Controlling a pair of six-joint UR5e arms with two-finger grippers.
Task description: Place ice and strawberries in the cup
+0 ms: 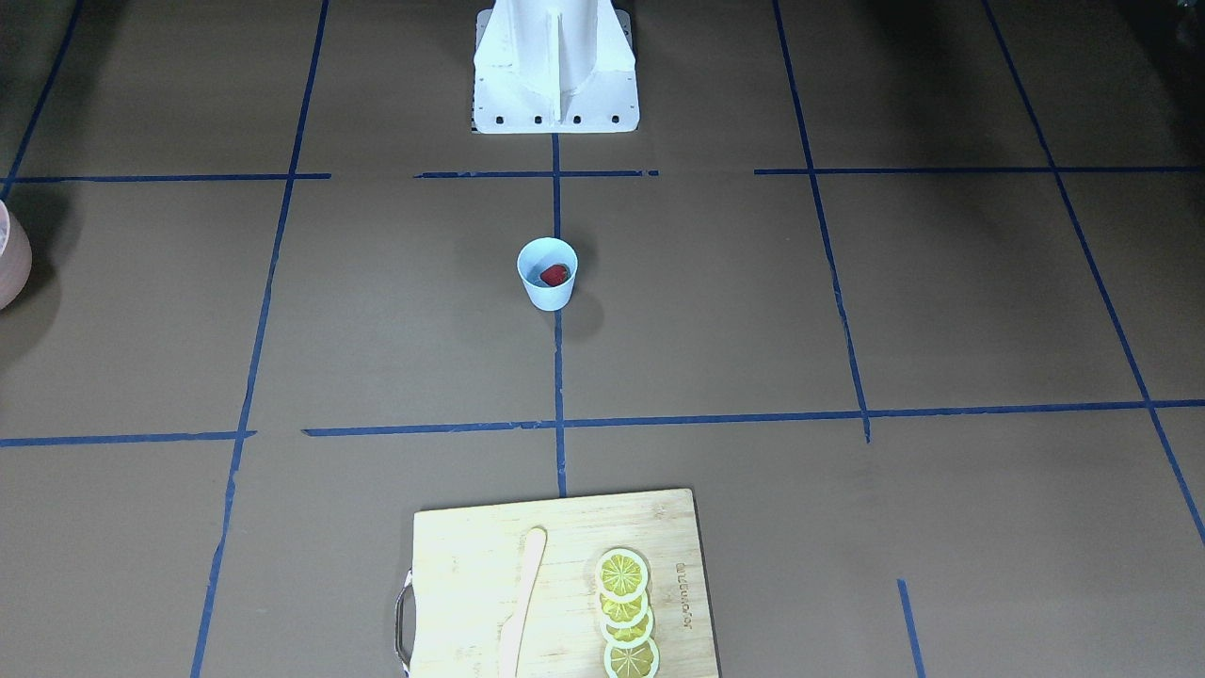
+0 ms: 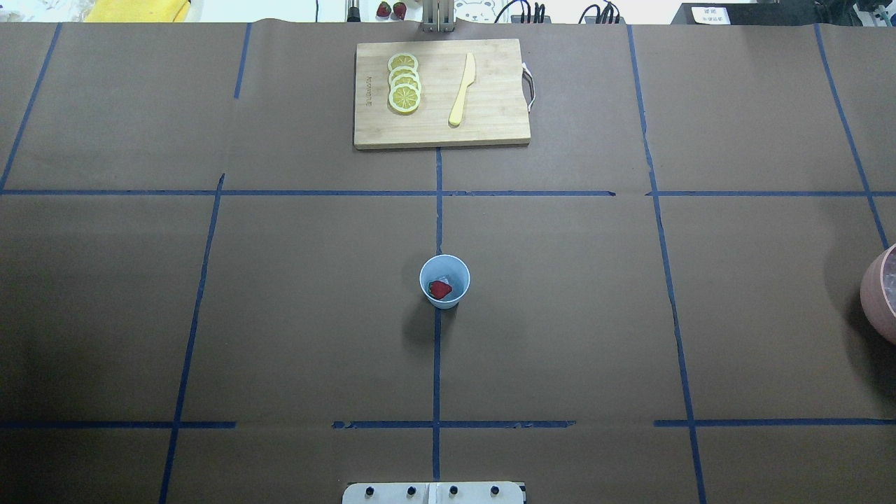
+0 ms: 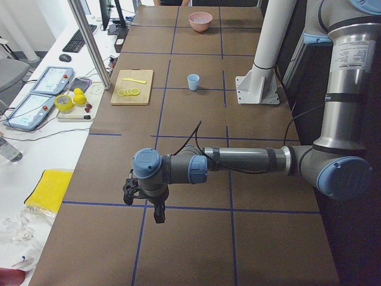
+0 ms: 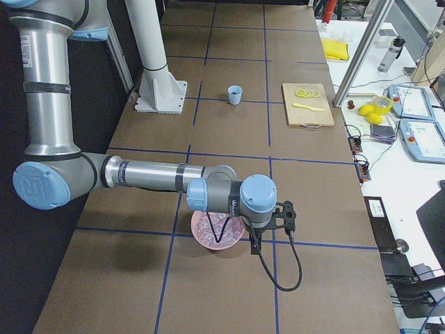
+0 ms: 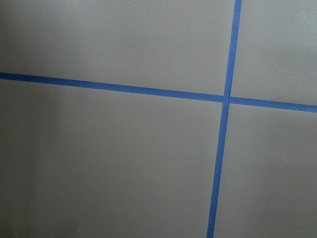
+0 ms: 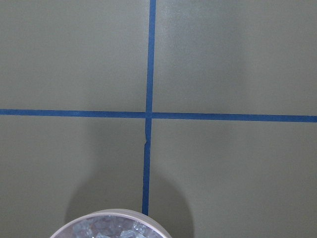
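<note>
The light blue cup (image 2: 456, 269) stands upright at the table's middle on the centre tape line; it also shows in the front view (image 1: 547, 294). A dark red strawberry (image 2: 440, 289) lies inside it (image 1: 554, 274). Clear ice pieces (image 6: 111, 229) fill the pink bowl (image 4: 203, 238) under my right arm. Whether ice lies in the cup is too small to tell. My left gripper (image 3: 144, 201) hangs over bare table far from the cup. My right gripper (image 4: 269, 228) hangs beside the pink bowl. Both show only in side views, and both are open.
A wooden cutting board (image 2: 490, 129) at the far middle edge holds several lemon slices (image 2: 404, 82) and a pale knife (image 2: 462, 89). The pink bowl (image 2: 878, 294) sits at the right edge of the overhead view. The robot's white base (image 1: 555, 66) stands on the near side of the cup.
</note>
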